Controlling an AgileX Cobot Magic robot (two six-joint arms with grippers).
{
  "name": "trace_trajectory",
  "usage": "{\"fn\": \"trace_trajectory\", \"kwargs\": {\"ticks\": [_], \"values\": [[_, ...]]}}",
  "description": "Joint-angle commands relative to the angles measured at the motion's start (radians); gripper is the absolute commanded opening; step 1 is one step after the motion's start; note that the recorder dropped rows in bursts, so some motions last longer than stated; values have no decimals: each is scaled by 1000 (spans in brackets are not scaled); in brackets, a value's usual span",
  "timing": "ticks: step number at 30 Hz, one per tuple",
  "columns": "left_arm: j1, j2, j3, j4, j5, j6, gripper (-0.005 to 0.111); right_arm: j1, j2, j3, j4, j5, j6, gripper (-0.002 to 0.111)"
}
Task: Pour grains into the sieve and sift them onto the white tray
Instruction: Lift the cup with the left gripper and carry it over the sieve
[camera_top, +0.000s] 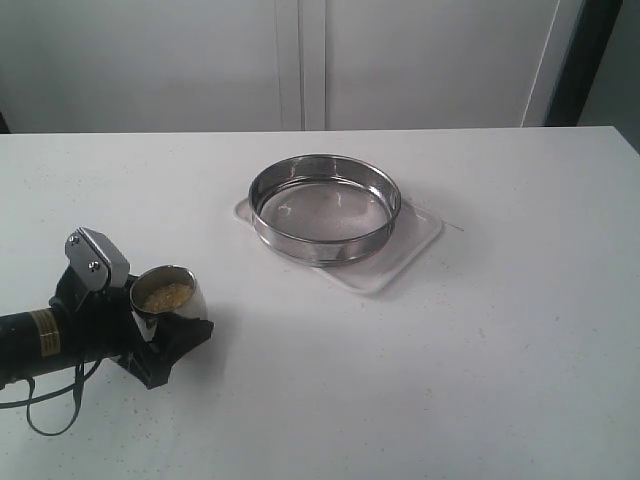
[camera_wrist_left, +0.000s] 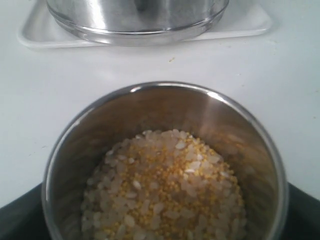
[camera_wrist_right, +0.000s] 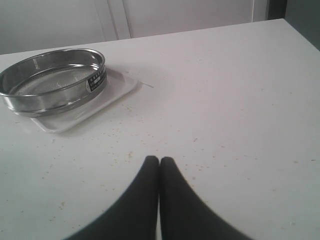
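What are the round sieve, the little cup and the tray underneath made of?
The sieve: seemingly polished steel, mirror-bright wall, fine mesh floor. The cup: shiny steel too, reflective inside. The white tray: smooth, faintly glossy, probably plastic; cannot tell for sure.

**No Print You Can Read on the Bench**

You will find no legible text here. The sieve (camera_wrist_right: 55, 96) carries a small dark label (camera_wrist_right: 96, 80) on its outer wall, with print too small to make out. A gold band (camera_top: 42, 333) around the left arm (camera_top: 12, 338) is too blurred to read.
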Motion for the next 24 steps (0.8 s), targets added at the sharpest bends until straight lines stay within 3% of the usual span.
{"fn": "trace_trajectory", "kwargs": {"ticks": [1,8,17,19,24], "values": [[-3,-27,-1,-11,-7,-21,0,2,-4,7,-7,-15,3,0],[-3,-188,-1,-83,-1,-214,0,2,-4,7,-7,-15,3,0],[-3,-368,-20,-123,281,-314,0,2,-4,7,-7,-15,20,0],[-3,-403,-50,-93,382,-377,0,2,-4,7,-7,-15,20,0],[-3,-444,-143,24,473,-519,0,2,-4,7,-7,-15,20,0]]}}
